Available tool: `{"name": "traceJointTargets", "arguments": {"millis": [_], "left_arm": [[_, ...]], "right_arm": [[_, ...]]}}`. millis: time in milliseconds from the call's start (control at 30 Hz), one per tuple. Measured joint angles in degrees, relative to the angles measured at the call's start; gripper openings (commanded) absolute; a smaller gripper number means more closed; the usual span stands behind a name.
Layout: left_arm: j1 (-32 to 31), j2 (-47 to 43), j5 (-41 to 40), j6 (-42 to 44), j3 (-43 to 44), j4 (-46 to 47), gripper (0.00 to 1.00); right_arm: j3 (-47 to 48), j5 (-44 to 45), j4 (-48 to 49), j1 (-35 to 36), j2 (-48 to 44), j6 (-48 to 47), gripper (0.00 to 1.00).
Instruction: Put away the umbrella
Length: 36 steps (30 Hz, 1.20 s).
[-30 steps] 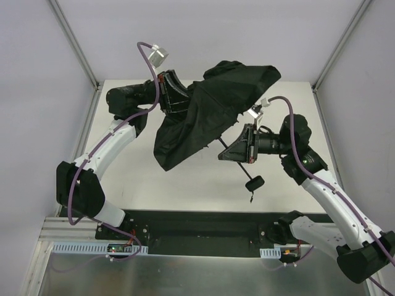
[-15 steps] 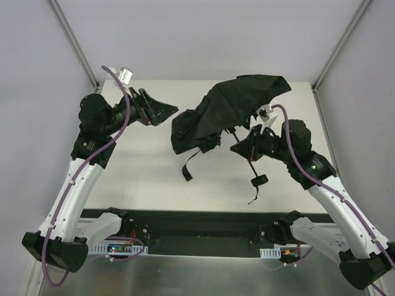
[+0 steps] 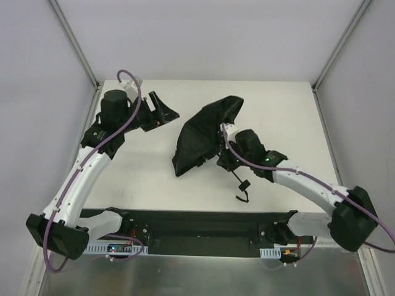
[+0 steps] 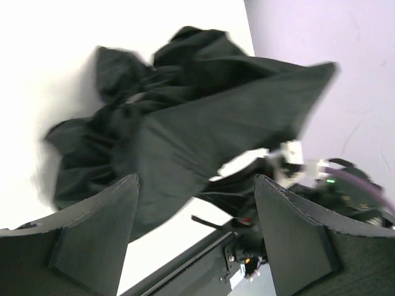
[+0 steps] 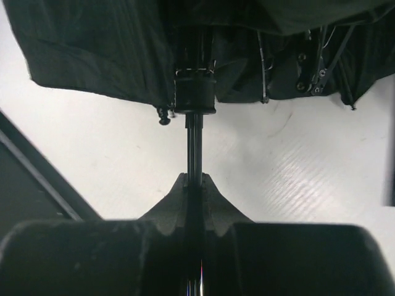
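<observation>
One umbrella (image 3: 200, 132) — black canopy crumpled, half-folded, thin shaft exposed

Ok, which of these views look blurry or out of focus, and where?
Left wrist: the umbrella is smeared by motion blur, the left gripper crisp. Right wrist: the right gripper is soft, too close to the lens; the shaft is sharp. Top external: sharp, evenly lit, no glare.

The black fabric folding umbrella (image 3: 200, 131) lies mid-way across the flat white desk (image 3: 284, 111), with the left tool (image 3: 162, 112) apart to its left and the right tool (image 3: 226, 158) on its shaft at its near right side.
</observation>
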Motion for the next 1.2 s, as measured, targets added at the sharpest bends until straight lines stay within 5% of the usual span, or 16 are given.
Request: {"name": "traceJointTargets", "arguments": {"millis": [300,700,1200], "left_arm": [[-10.4,11.5,-4.1,1.8,3.2,-3.1,0.87],[-16.0,40.1,-9.9,13.9,33.9,-7.2,0.87],[-21.0,54.2,-11.9,22.2,47.7,-10.3,0.62]], "right_arm": [[-9.4,1.5,13.0,1.4,14.7,0.8,0.00],[-9.4,1.6,15.8,1.4,13.9,-3.7,0.00],[-9.2,2.0,12.0,1.6,11.7,-6.9,0.00]]}}
